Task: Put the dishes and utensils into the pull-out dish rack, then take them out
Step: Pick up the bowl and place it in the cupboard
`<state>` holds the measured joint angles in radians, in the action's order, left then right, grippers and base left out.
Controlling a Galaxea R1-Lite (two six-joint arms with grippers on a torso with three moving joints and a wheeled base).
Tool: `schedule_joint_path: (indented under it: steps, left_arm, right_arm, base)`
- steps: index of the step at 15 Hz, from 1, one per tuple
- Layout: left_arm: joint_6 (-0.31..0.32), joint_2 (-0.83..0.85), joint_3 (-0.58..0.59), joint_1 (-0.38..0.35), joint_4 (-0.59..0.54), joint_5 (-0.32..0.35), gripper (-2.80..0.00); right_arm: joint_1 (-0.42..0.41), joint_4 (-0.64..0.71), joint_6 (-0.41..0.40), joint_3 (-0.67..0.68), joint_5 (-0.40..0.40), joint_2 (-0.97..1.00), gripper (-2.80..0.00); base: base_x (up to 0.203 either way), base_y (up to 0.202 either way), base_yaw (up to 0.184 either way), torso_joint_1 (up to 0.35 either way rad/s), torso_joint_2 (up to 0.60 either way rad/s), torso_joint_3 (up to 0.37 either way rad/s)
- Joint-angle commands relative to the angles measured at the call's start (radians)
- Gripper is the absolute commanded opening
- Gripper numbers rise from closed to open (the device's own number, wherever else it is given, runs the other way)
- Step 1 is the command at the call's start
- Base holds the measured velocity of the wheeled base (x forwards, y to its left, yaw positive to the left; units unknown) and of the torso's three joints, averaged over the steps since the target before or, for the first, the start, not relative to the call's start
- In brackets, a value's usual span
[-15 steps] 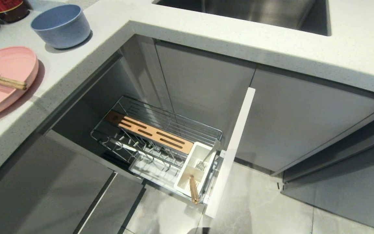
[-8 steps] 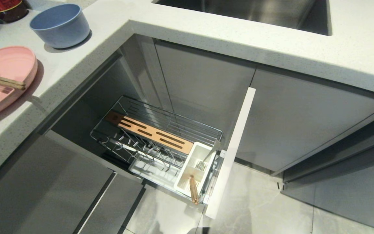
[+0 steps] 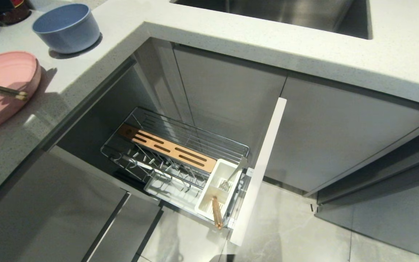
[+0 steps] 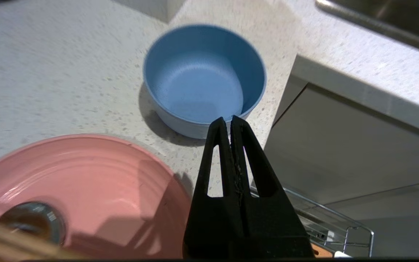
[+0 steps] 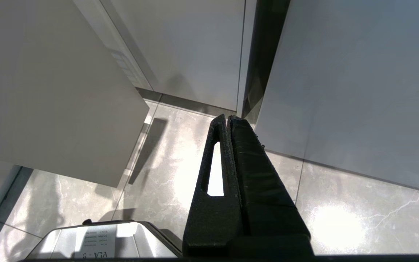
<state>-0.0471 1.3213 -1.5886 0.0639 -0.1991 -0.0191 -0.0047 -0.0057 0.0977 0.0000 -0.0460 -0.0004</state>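
Left gripper (image 4: pixel 228 122): fingers together, empty, above the counter (image 4: pixel 67 72). Blue bowl (image 4: pixel 204 78) straight ahead of the tips; pink plate (image 4: pixel 96 182) beside. Right gripper (image 5: pixel 227 120): closed, parked by the floor, farther off.

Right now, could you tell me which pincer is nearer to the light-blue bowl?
Left. The left pincer hovers shut beside the light-blue bowl; the right pincer hangs low over the floor by the cabinets.

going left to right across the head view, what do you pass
pink plate → blue bowl → wire rack → white cutlery box → white front panel
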Motion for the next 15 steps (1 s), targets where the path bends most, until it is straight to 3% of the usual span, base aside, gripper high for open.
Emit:
schedule_joint_path:
  steps: [1,10,11,15]
  left_arm:
    - [-0.003,0.056,-0.008,0.011,0.0,-0.001,-2.8]
    - [0.014,0.074,-0.012,0.086,0.014,-0.007,-2.8]
    - [0.038,0.083,-0.015,0.086,0.051,-0.007,0.0]
    - [0.055,0.109,-0.013,0.095,0.096,-0.071,0.0]
  right_arm:
    - [0.0,0.0,0.001,0.0,0.0,-0.004,-2.8]
    - [0.0,0.0,0.001,0.0,0.0,-0.004,-2.8]
    - [0.0,0.0,0.001,0.0,0.0,-0.004,-2.8]
    - [0.0,0.0,0.001,0.0,0.0,-0.004,-2.8]
  base:
    - [0.0,0.0,0.0,0.0,0.0,0.0]
    - [0.0,0.0,0.0,0.0,0.0,0.0]
    - [0.0,0.0,0.0,0.0,0.0,0.0]
    - [0.0,0.0,0.0,0.0,0.0,0.0]
